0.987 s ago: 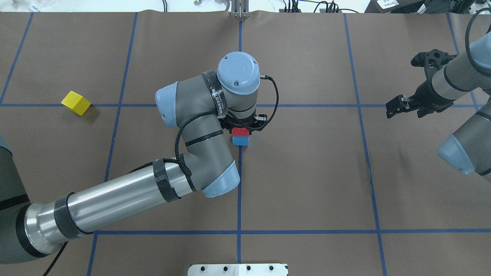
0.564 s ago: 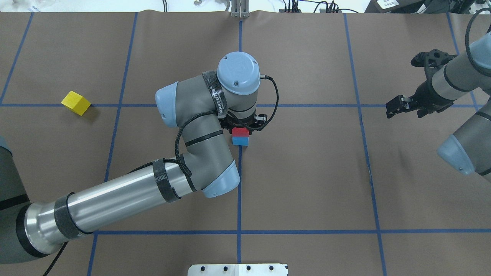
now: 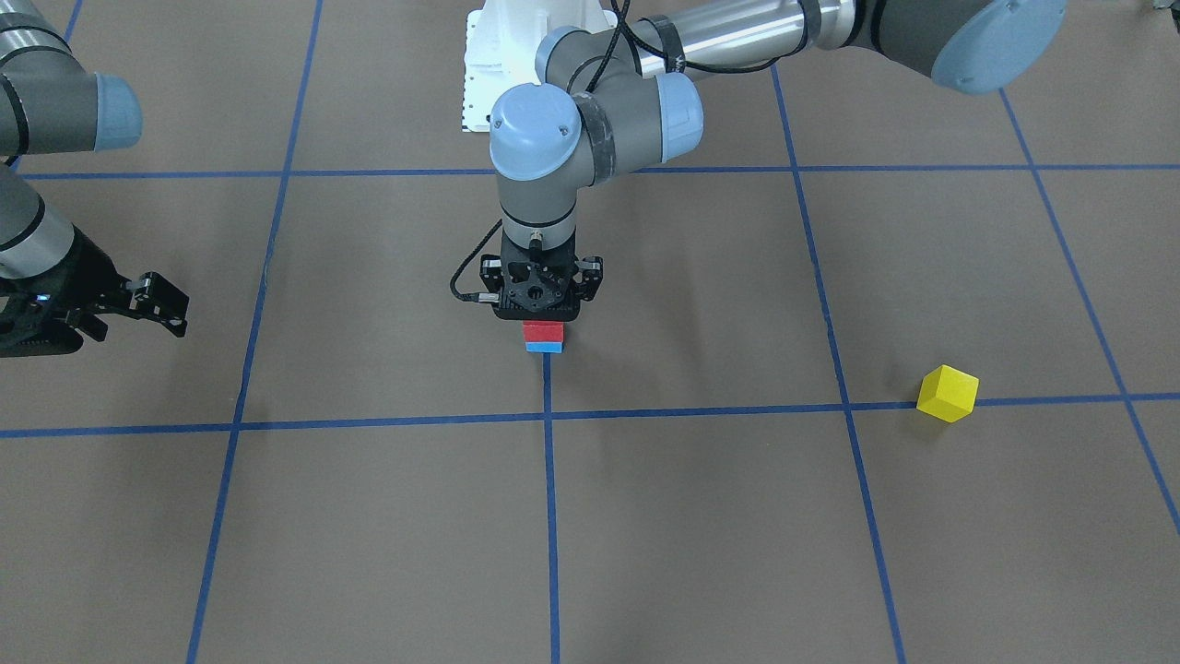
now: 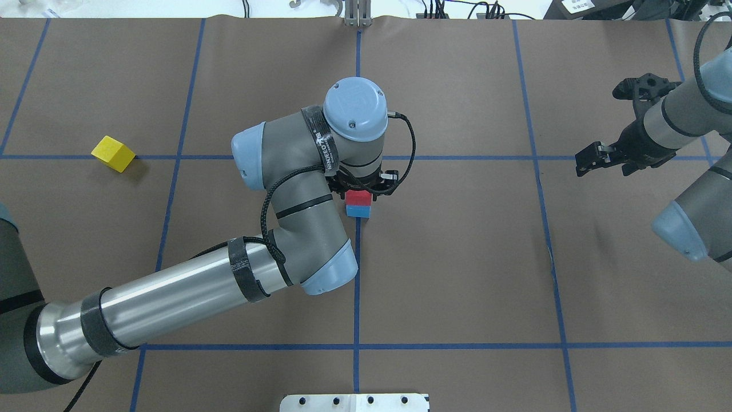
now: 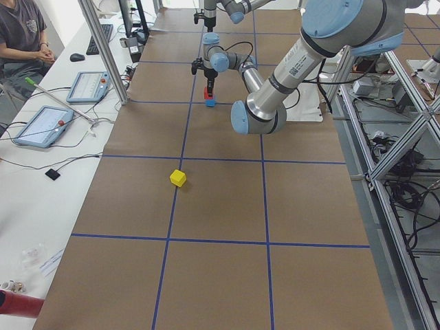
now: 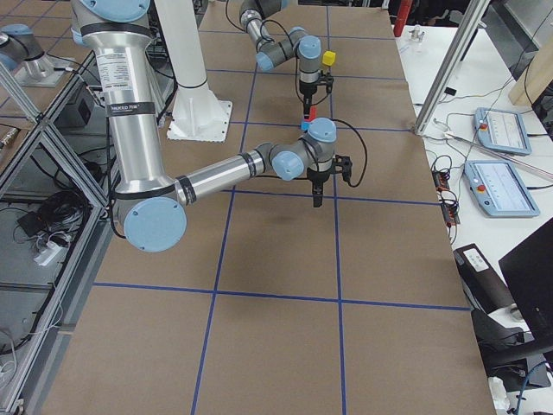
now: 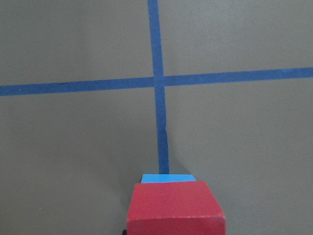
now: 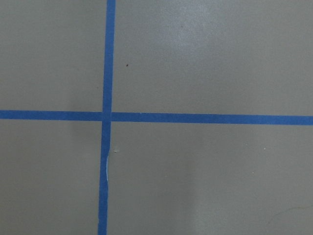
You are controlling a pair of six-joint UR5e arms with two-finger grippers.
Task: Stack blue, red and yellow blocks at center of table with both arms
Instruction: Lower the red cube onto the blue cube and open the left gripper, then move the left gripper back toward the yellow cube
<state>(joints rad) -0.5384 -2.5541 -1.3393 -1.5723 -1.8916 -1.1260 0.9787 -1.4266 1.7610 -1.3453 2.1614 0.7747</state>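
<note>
Overhead view checked against both earlier pictures: no displacement resolved. Left pincer [image 3: 542, 318] reads at the same spot over the red block [image 4: 358, 197], which sits on the blue block [image 4: 358, 211] as before. Any change in jaw opening: cannot tell, hidden under the wrist.
</note>
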